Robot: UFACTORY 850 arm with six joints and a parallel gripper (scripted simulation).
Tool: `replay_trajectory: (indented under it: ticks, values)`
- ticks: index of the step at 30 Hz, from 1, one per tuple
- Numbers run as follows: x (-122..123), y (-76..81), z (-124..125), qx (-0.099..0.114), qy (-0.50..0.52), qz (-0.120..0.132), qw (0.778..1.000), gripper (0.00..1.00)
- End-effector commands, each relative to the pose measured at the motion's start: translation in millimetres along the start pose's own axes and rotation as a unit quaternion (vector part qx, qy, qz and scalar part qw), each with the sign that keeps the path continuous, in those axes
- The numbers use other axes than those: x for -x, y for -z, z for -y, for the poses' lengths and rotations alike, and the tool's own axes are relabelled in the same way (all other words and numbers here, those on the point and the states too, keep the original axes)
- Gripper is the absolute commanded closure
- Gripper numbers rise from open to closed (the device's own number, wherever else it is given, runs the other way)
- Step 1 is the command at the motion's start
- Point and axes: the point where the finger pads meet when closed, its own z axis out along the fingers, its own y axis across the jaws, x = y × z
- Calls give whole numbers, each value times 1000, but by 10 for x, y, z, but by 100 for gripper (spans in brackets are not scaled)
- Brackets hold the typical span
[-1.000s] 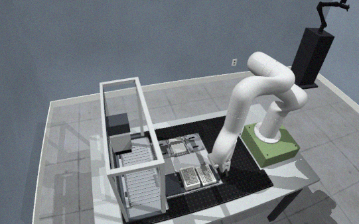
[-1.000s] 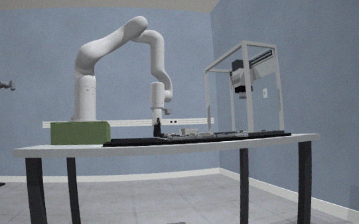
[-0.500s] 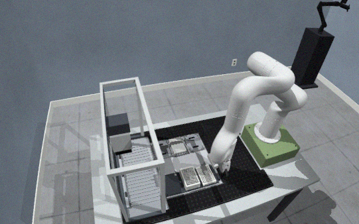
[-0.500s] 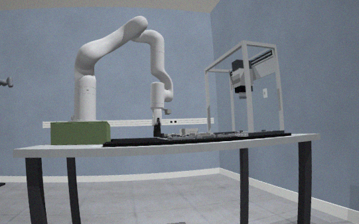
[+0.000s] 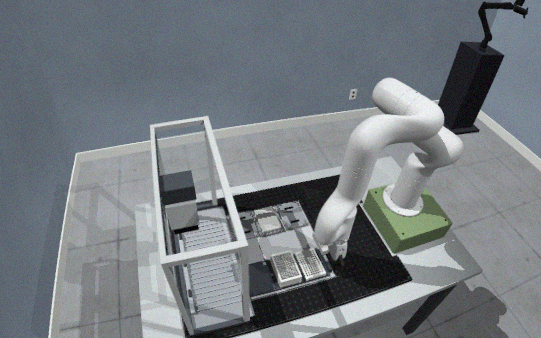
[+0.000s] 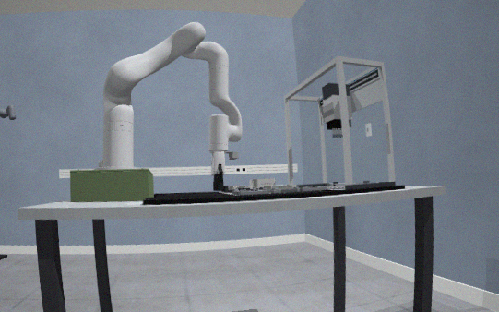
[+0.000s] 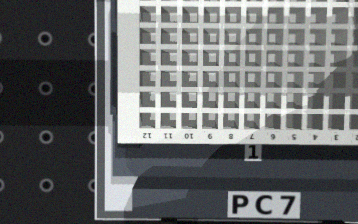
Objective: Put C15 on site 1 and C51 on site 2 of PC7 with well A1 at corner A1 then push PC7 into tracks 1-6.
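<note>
The carrier PC7 [image 5: 295,270] lies on the apron in front of the rails, with two white well plates on it. The plate nearest the handle end [image 5: 310,263] fills the wrist view [image 7: 250,70] as a 96-well grid above the site label 1 [image 7: 252,152] and the PC7 label [image 7: 263,204]. A second plate [image 5: 286,268] sits beside it on the following site. Another plate [image 5: 269,222] sits in a nest further back. My gripper [image 5: 337,250] hangs low at the carrier's handle end, pointing down, open; it also shows in the side view [image 6: 218,182]. Its fingertips are out of the wrist view.
The white instrument frame [image 5: 197,220] stands over the ribbed loading rails [image 5: 210,260], left of the carrier. The arm's green base [image 5: 407,220] is to the right. A black perforated board [image 7: 35,110] lies beside the carrier.
</note>
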Motion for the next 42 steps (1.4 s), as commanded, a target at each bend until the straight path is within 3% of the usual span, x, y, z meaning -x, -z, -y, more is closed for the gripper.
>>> replay_trajectory:
  ticks: [1,42]
  values:
    - [-4,2,1,-10,0,-23,1000,18]
    - [-315,17,1,-10,0,-23,1000,18]
